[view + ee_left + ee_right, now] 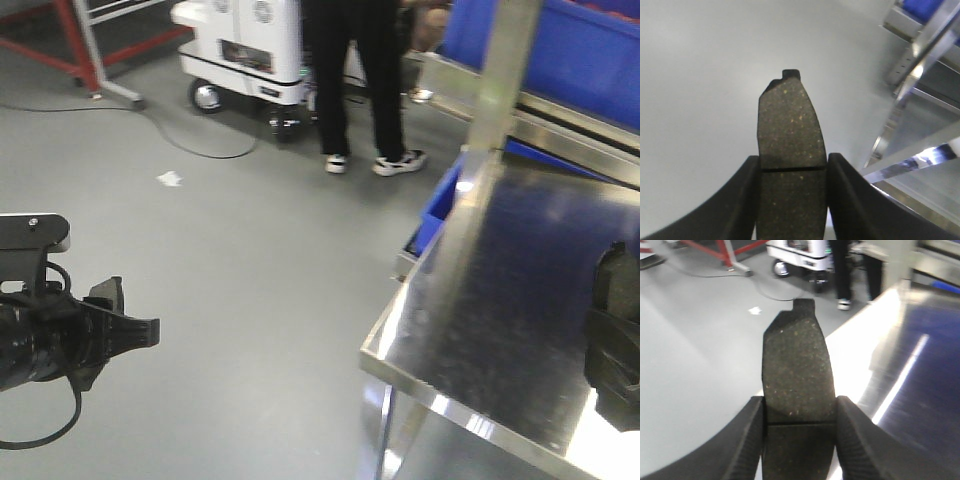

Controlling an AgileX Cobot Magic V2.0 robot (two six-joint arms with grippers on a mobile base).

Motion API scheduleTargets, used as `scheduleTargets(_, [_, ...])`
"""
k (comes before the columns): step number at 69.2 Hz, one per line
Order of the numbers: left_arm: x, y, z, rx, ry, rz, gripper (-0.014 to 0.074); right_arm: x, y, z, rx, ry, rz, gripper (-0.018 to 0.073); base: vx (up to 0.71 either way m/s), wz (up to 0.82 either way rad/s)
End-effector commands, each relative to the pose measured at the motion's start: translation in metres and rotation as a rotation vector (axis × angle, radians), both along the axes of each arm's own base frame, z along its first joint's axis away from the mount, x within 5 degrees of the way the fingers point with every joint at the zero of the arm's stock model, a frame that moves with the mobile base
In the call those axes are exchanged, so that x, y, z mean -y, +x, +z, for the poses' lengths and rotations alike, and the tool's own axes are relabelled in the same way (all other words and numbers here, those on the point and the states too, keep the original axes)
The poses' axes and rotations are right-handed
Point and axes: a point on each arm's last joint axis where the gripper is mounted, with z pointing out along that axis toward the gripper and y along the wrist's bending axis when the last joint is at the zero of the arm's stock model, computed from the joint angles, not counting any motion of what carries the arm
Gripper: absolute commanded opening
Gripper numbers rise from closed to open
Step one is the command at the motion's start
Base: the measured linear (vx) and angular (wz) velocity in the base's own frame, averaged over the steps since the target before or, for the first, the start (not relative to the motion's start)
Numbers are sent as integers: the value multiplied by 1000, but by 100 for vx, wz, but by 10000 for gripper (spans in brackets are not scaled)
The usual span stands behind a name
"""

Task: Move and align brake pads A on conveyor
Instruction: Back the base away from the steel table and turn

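Observation:
A grey-brown brake pad (791, 125) with a thin groove across its middle stands clamped in my left gripper (792, 167), which is shut on it over the grey floor. A second brake pad (797, 360) sits in my right gripper (799, 410), also shut on it, above the edge of the shiny steel table (920, 390). In the exterior view the left gripper (120, 325) hangs over the floor at lower left, and the right gripper (612, 335) shows at the right edge above the table. The conveyor is out of view.
The steel table (500, 330) fills the right side, with a blue bin (437, 210) past its far end and blue crates (590, 50) behind. A person (360, 80), a white cart (250, 45), a red frame (70, 40) and a floor cable (190, 140) stand farther back.

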Motion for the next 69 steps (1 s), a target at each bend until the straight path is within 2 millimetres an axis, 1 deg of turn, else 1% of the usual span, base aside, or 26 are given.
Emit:
scheduleTargets(1, [1,2,15,79,-22,-30,167,-1,2,18,122,12,16,24,-4,60])
scheduleTargets(29, [1,2,15,79,-22,-30,167,-1,2,18,121,12,16,24,2,48])
scheduleTargets(69, [1,2,15,79,-22,-30,167,-1,2,18,121,12,16,24,13,50])
